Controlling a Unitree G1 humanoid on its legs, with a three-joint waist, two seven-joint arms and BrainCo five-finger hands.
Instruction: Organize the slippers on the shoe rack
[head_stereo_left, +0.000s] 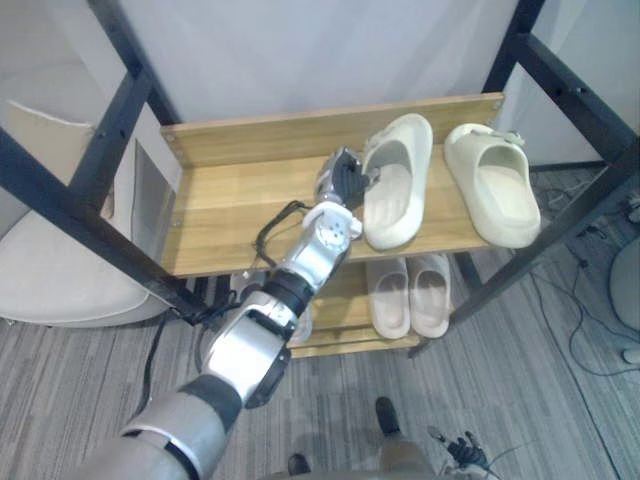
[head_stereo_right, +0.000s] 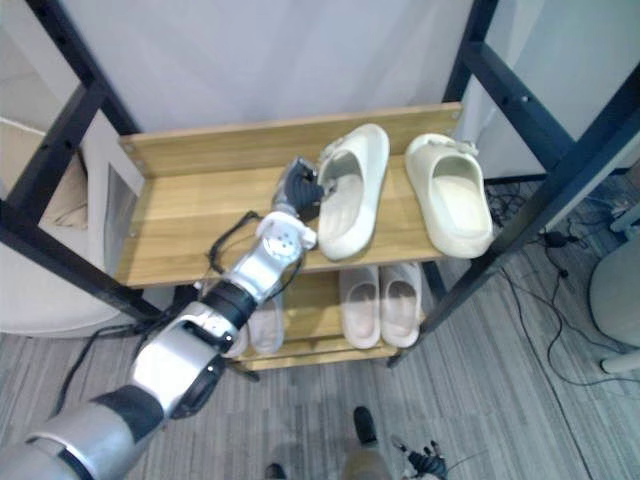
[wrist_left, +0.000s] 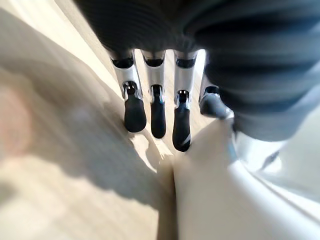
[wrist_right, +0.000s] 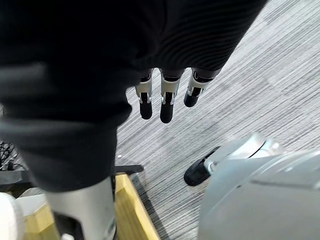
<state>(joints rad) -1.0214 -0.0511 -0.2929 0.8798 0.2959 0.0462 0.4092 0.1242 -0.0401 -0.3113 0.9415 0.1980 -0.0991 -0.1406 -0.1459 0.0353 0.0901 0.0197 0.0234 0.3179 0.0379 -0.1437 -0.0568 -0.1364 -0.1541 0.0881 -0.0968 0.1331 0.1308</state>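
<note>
Two cream slippers lie on the top wooden shelf (head_stereo_left: 235, 205) of the shoe rack. The left slipper (head_stereo_left: 398, 185) is angled, and the right slipper (head_stereo_left: 497, 188) lies a little apart from it near the shelf's right end. My left hand (head_stereo_left: 345, 175) is at the left slipper's left side, touching its edge. In the left wrist view its fingers (wrist_left: 157, 112) are straight over the wood, beside the slipper (wrist_left: 225, 200). My right hand (wrist_right: 166, 102) hangs open above the carpet.
A second pair of cream slippers (head_stereo_left: 411, 295) sits on the lower shelf, and another pale slipper (head_stereo_right: 262, 325) lies partly under my arm. Black frame bars (head_stereo_left: 60, 205) cross left and right. A beige cushion (head_stereo_left: 50, 265) stands at the left. Cables (head_stereo_left: 585, 320) lie on the floor.
</note>
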